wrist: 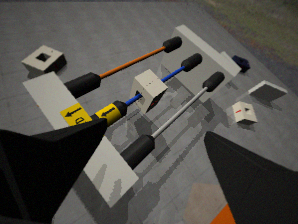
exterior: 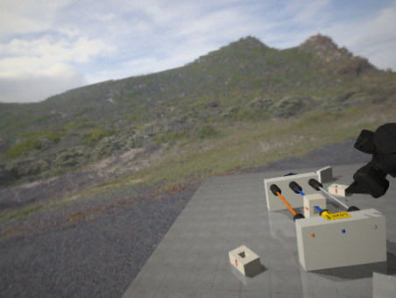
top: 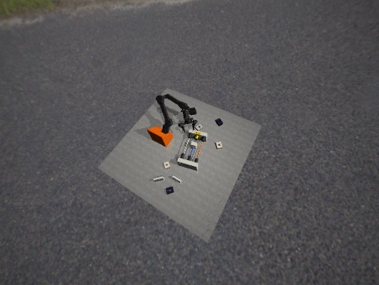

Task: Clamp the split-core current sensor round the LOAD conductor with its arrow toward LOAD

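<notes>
Top view: two end blocks [top: 188, 163] [exterior: 342, 245] [wrist: 185, 42] stood on the mat [top: 126, 163] [exterior: 197, 245] [wrist: 100, 25], three rods running between them. Sensor [top: 194, 143] [exterior: 314, 206] [wrist: 150, 90] sat round the middle rod [top: 189, 157] [wrist: 173, 75], between the blocks. LOAD tag [top: 197, 135] [exterior: 337, 216] [wrist: 75, 115] lay at the upper block. Arm base [top: 159, 136] [wrist: 220, 215] stood left of the rods; one loose square [top: 219, 143] [exterior: 243, 260] [wrist: 44, 59] lay to their right. Second square [top: 167, 163] [exterior: 337, 189] [wrist: 244, 114] lay lower left, above two strips [top: 158, 178] [top: 176, 178].
</notes>
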`<action>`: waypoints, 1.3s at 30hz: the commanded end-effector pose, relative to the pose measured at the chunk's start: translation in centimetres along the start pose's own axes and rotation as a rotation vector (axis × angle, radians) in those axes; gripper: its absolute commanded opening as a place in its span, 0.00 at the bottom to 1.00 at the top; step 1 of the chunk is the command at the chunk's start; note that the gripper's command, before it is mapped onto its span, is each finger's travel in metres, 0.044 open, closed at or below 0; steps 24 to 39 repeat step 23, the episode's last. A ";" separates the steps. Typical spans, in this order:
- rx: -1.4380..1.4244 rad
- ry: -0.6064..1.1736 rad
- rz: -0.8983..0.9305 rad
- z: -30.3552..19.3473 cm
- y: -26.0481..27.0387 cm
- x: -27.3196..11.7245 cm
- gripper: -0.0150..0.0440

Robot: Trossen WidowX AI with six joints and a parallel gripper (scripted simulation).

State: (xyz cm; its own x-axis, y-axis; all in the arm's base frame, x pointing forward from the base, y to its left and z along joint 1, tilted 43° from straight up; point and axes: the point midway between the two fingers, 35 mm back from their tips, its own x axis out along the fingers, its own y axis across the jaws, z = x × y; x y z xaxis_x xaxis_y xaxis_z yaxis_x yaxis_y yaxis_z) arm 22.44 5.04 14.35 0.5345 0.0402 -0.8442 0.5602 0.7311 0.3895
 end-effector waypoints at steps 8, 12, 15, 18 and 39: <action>0.105 -0.033 0.022 -0.1 -0.1 -0.3 1.00; 0.105 -0.033 0.022 -0.1 -0.1 -0.3 1.00; 0.105 -0.033 0.022 -0.1 -0.1 -0.3 1.00; 0.091 -0.029 0.019 -0.1 -0.1 -0.2 1.00; -0.039 0.007 -0.003 0.0 0.0 0.0 1.00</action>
